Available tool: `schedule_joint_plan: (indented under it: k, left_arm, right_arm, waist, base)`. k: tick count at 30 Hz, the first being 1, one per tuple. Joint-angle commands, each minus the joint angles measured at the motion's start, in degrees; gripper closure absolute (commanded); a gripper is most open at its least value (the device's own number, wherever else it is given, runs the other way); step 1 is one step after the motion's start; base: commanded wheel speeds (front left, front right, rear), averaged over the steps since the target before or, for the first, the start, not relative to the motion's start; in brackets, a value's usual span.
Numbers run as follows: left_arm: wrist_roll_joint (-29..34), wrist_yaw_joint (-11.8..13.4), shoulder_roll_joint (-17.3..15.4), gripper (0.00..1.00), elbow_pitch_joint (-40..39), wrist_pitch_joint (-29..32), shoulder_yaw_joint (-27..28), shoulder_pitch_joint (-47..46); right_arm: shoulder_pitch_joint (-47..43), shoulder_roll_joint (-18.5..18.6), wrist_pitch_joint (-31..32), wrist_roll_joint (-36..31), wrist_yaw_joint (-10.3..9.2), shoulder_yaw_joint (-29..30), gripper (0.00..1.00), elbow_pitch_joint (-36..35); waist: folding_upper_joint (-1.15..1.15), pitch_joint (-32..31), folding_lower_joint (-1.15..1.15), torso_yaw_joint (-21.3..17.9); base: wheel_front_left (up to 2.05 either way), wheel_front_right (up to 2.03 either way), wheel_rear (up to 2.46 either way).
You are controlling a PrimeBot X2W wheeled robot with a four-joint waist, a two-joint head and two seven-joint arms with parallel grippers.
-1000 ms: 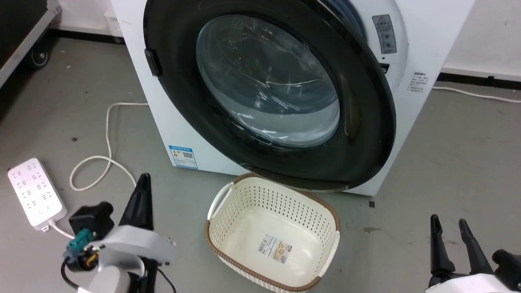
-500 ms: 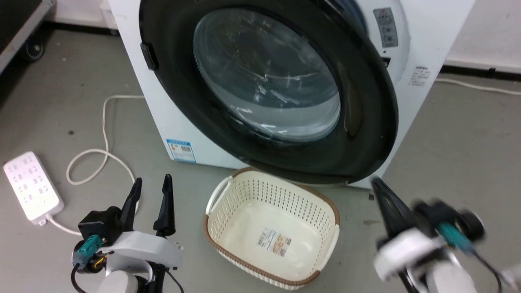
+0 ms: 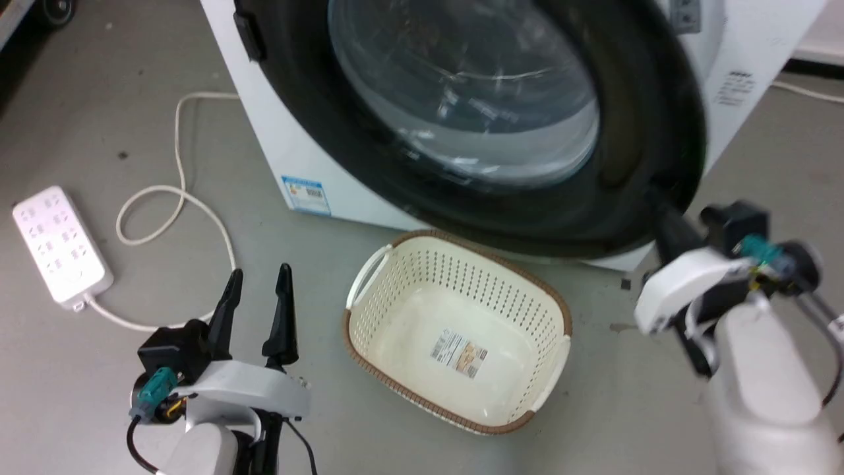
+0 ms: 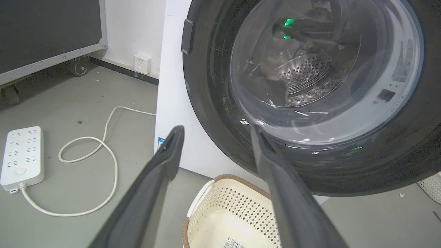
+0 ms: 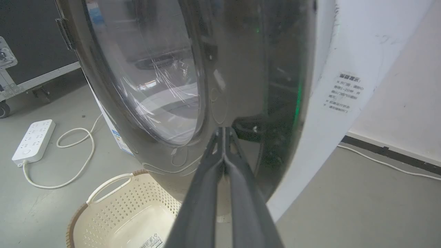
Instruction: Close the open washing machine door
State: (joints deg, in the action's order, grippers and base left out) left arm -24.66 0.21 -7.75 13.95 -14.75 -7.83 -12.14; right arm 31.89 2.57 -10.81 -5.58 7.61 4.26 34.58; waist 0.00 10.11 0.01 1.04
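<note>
Washing machine door [image 3: 475,112]: ajar, standing off the front of the washing machine [image 3: 277,158].
Right gripper [image 5: 224,132]: fingers clenched together, holding nothing, tips at the door's black rim.
Left gripper [image 3: 260,272]: fingers released and spread, holding nothing, low before the washing machine, well apart from it.
Laundry basket [image 3: 461,270]: on the floor, just before the washing machine, beneath the door.

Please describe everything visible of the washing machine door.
The washing machine door is large and round: a glossy black rim around a bulging clear glass bowl, with a small black latch on its left edge. It appears ajar. The right gripper, jaws shut, points at its lower right rim; contact is unclear.
</note>
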Motion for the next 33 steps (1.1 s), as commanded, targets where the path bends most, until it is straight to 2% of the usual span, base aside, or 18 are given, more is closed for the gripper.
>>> schedule_joint_plan:
  k: [1,13,21,27,33]
  left_arm:
    - [0.48,-0.49,0.39,0.00,-0.26,-0.25,0.37,-1.08]
    - [2.98,-2.13,2.83,0.00,-3.67,-0.25,1.24,-5.48]
    - [4.08,-3.16,3.60,0.00,-4.37,-0.25,2.61,-6.58]
    - [5.14,-3.92,4.01,0.00,-3.68,-0.25,4.33,-5.85]
    - [7.32,-4.49,3.25,0.00,-1.65,-0.25,4.76,-3.34]
  right_arm:
    - [2.38,0.31,-0.68,-0.89,-0.12,1.67,1.00,0.99]
    - [15.44,0.31,-2.98,-9.12,-0.12,16.78,1.00,5.65]
    - [21.98,0.31,-4.02,-11.69,-0.12,22.38,1.00,5.32]
    - [21.28,0.31,-4.17,-6.86,-0.12,25.46,1.00,-1.61]
    - [10.87,0.31,-4.18,-0.08,-0.12,21.35,1.00,-10.47]
  waist:
    - [0.00,1.05,-0.01,0.62]
    - [0.00,9.85,-0.01,4.42]
    - [0.00,12.95,-0.01,5.20]
    - [0.00,9.54,-0.01,3.07]
    - [0.00,2.14,-0.01,-0.71]
  base:
    - [0.00,0.00,0.00]
    - [0.00,0.00,0.00]
    - [0.00,0.00,0.00]
    - [0.00,0.00,0.00]
    - [0.00,0.00,0.00]
